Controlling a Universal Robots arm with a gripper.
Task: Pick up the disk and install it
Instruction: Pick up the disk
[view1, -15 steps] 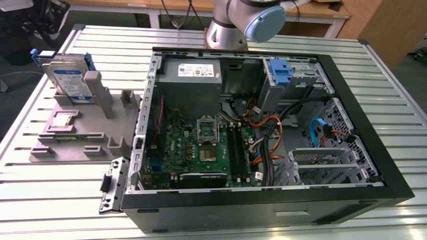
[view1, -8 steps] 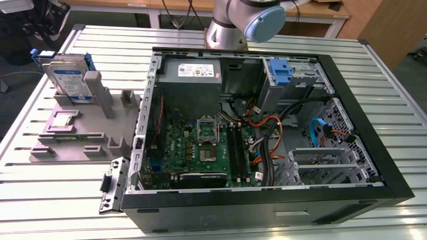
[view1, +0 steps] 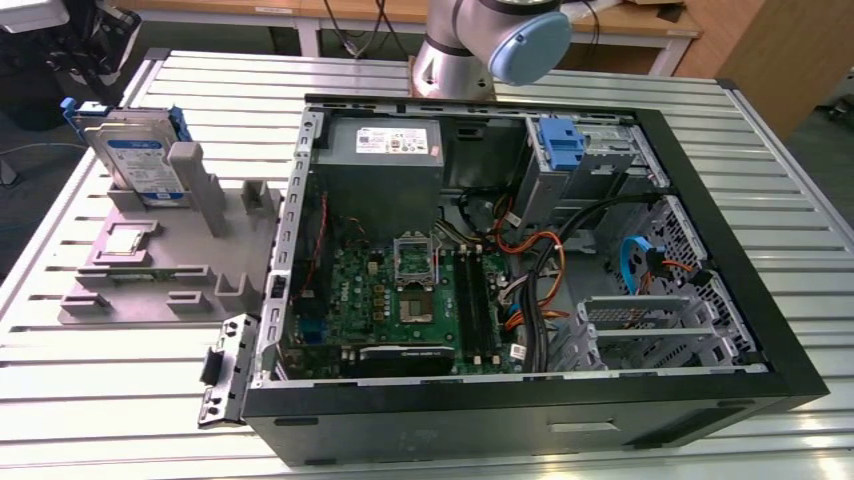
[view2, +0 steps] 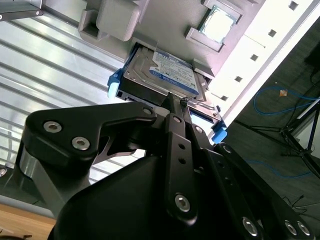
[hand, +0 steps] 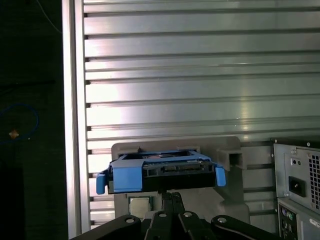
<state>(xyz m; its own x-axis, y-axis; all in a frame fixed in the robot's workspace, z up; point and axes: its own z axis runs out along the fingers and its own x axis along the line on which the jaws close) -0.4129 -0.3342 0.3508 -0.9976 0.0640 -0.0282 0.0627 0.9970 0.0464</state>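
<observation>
While disk stands upright in grey holder, gripper hangs apart from holder, jaws together, empty (approach step, I judge); grasp calls for parting jaws, squaring to carrier edges.

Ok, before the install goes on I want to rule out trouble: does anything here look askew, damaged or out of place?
Nothing stands out. The disk stands in its slot in the grey holder, its blue carrier frame looks whole, and the gripper is right at its edge.
</observation>
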